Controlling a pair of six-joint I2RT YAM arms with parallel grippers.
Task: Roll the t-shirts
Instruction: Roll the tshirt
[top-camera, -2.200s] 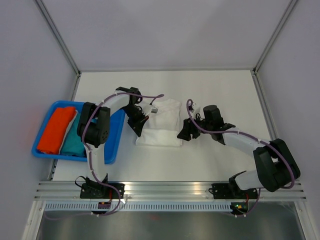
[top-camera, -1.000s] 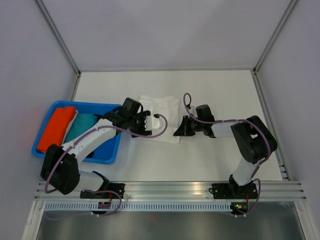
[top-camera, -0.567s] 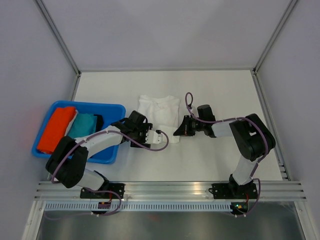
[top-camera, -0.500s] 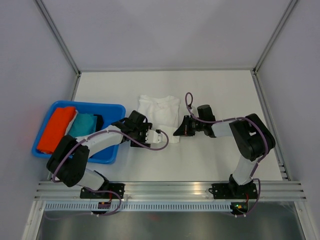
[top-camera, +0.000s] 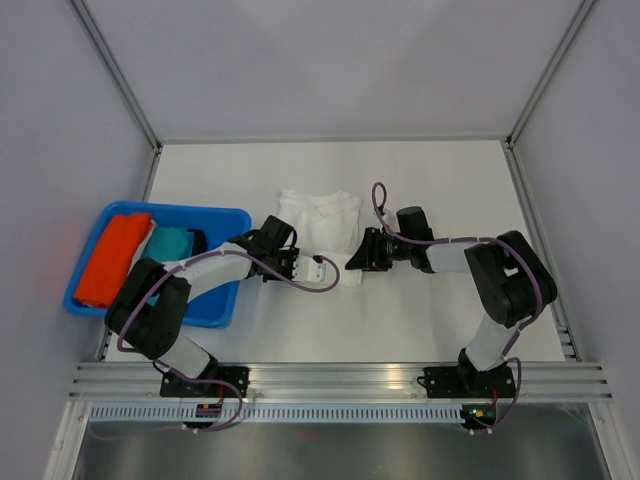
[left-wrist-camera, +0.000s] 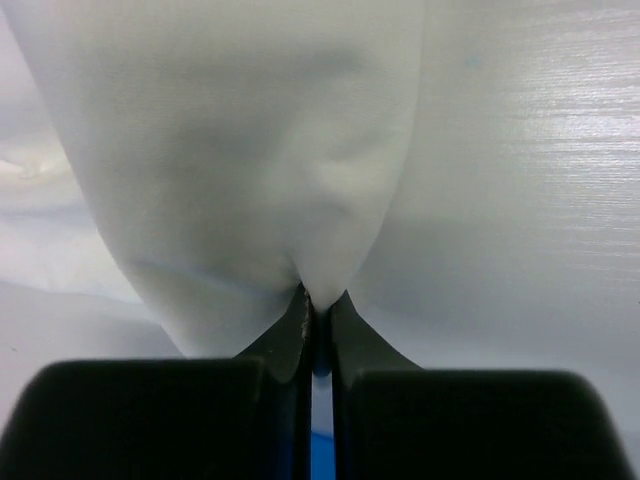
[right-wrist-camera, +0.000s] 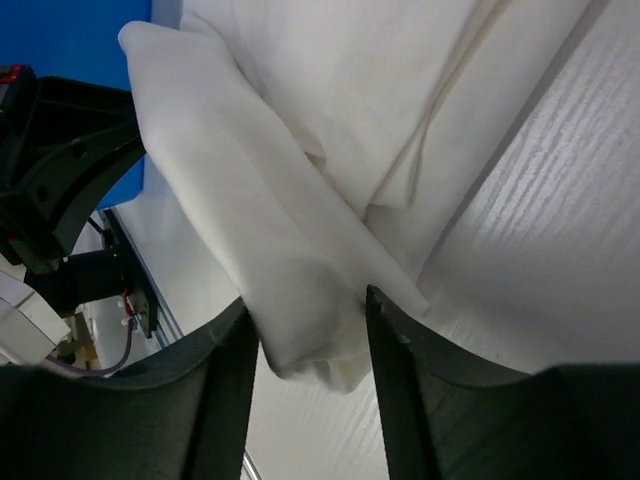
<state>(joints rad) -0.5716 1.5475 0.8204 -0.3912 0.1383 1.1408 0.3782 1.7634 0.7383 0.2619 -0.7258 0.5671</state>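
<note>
On the table (top-camera: 420, 320), left claw (left-wrist-camera: 318, 303) pinches white t-shirt (top-camera: 322, 215), right claw (right-wrist-camera: 306, 306) spread around it.

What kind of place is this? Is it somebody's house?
Probably a robot test lab, not a house. The left arm and right arm are bolted to a metal rail at a white table boxed in by plain walls, handling a white t-shirt.
</note>
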